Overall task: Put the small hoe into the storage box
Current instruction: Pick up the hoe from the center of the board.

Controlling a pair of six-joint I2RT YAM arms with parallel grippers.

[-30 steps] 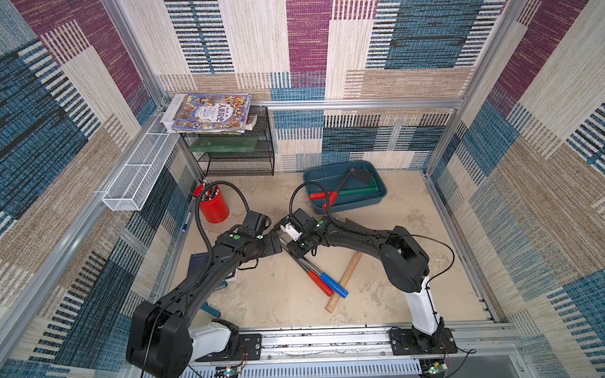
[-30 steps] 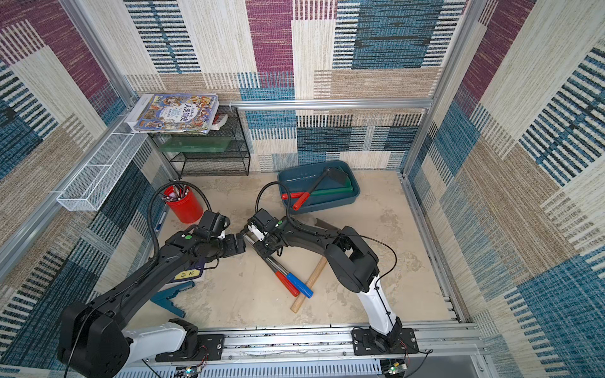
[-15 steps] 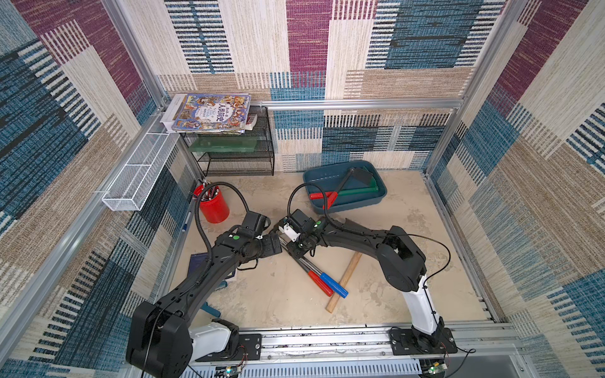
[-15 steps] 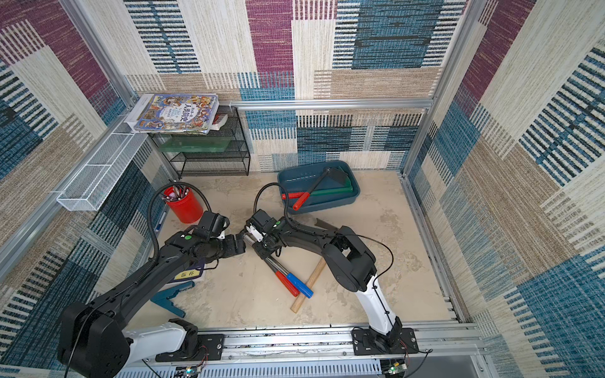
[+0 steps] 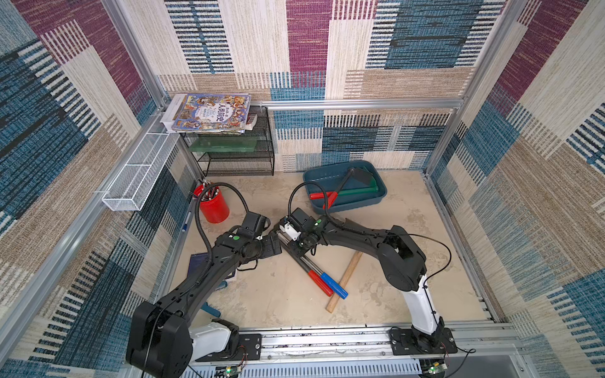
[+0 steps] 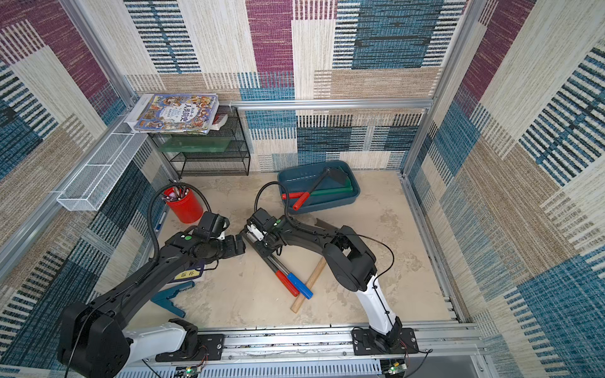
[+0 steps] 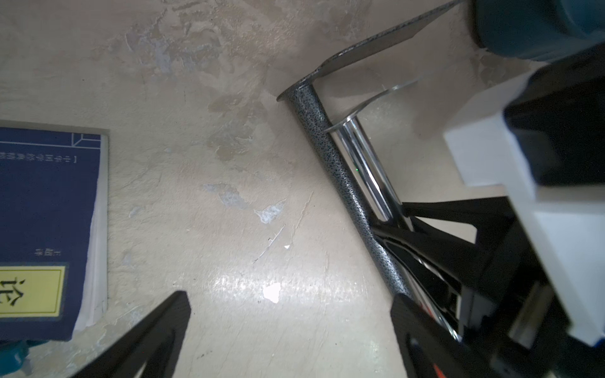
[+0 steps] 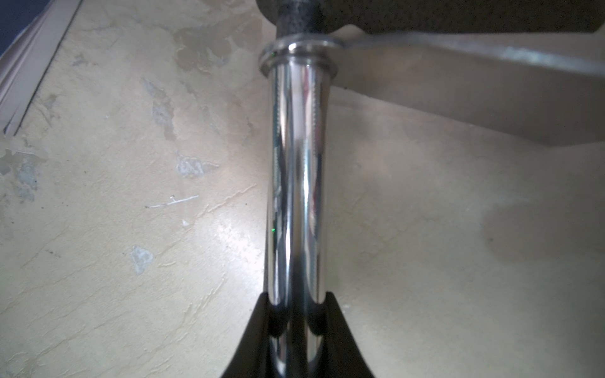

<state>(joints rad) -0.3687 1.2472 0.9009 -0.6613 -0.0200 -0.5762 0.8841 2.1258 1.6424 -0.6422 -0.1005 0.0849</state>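
Chrome shaft of the small hoe (image 8: 294, 180) sits clamped between the jaws of the right gripper (image 8: 296, 304). The jaws are closed tight on the tube a little below its collar. From the collar a flat metal blade runs off sideways.

The hoe is on the beige bench (image 5: 278, 294), about mid-way between the two arms. It is outside the storage box (image 5: 353, 203), which stands nearer the back wall.

A second tool with a speckled grey shaft (image 7: 330, 157) lies right beside the hoe, parallel to it. The two shafts end in a red grip (image 5: 316, 282) and a blue grip (image 5: 334, 287). Which grip belongs to which shaft cannot be told. A bare wooden handle (image 5: 343, 281) lies under the grip ends, crossing them.

The left gripper (image 7: 289, 296) has its jaws wide apart over bare bench, holding nothing.

The box holds a red-handled tool (image 5: 330, 199) with a dark blade, leaning over the rim, and a green-handled tool (image 5: 357, 191).

Writing:
- A dark-blue book (image 7: 45, 212) on the bench carries a yellow label with the character "论". A line of small white characters on it is too fine to read.
- A picture book (image 5: 212, 113) on top of the black mesh rack (image 5: 239, 163) bears a large Chinese title that appears to read "人类简史".

A red cup (image 5: 214, 204) of pens stands near the rack.
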